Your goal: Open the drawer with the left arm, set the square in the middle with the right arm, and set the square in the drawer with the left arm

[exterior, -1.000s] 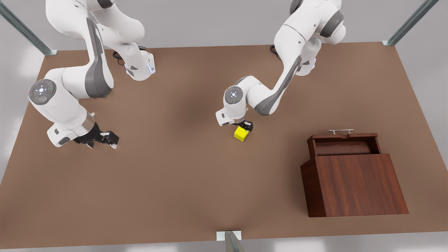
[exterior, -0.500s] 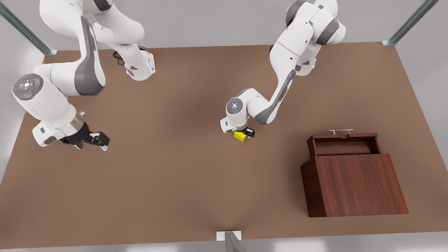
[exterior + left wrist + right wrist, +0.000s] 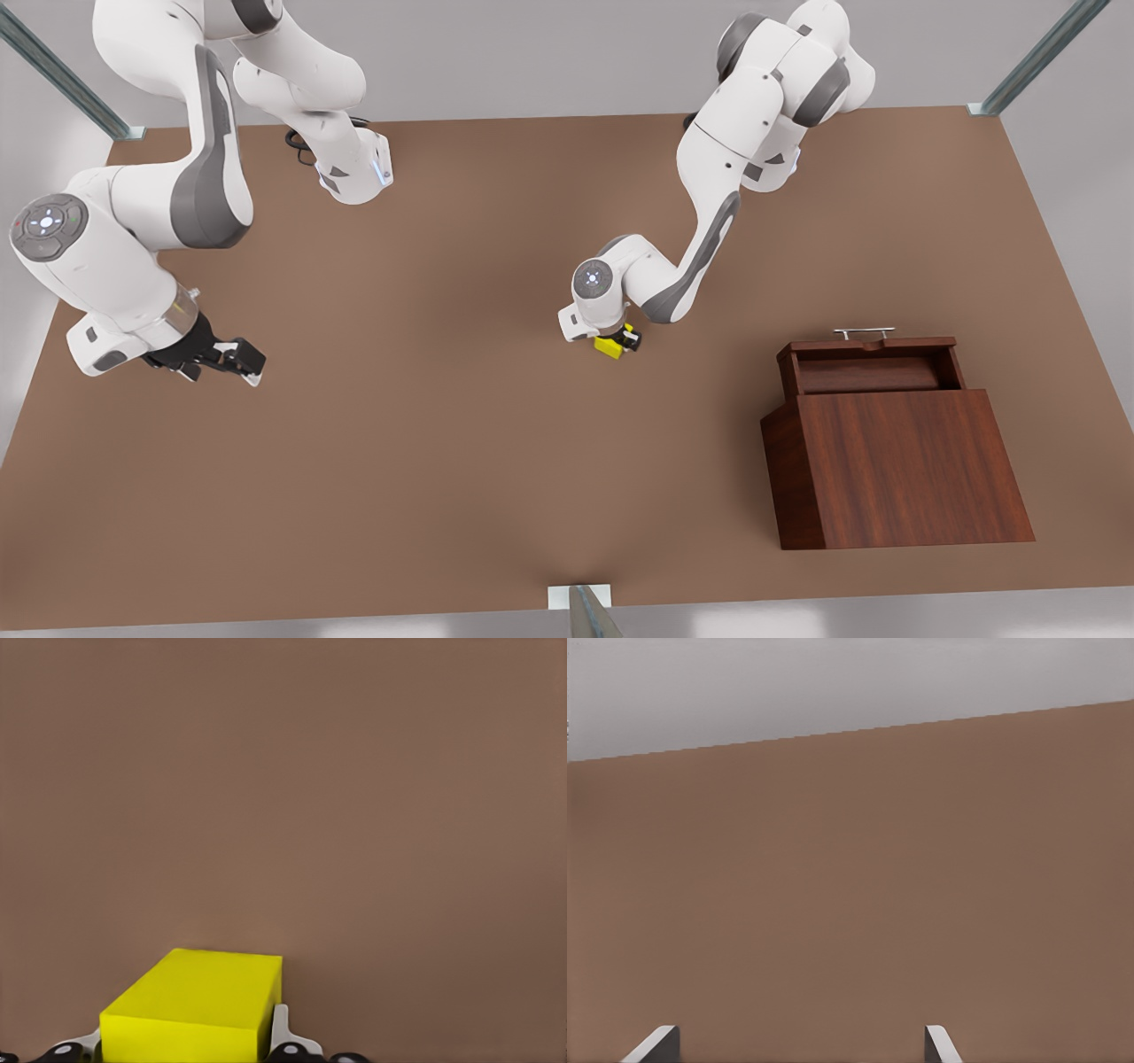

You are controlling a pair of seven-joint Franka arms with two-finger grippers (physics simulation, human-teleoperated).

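Gripping the square (image 3: 608,347), left hand (image 3: 616,342) half-hides it, right hand (image 3: 232,361) waiting open.

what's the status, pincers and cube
Left pincer around yellow cube mid-table, fingers flanking it. Right pincer open, waiting at the front view's left. Drawer open, path unobstructed.

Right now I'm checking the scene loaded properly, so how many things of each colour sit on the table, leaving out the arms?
Yellow: 1, the square, sitting between the fingers of the left gripper.
Dark reddish-brown: 1, the cabinet with its drawer pulled open.
Total: 2.
The right gripper waits open over bare table.
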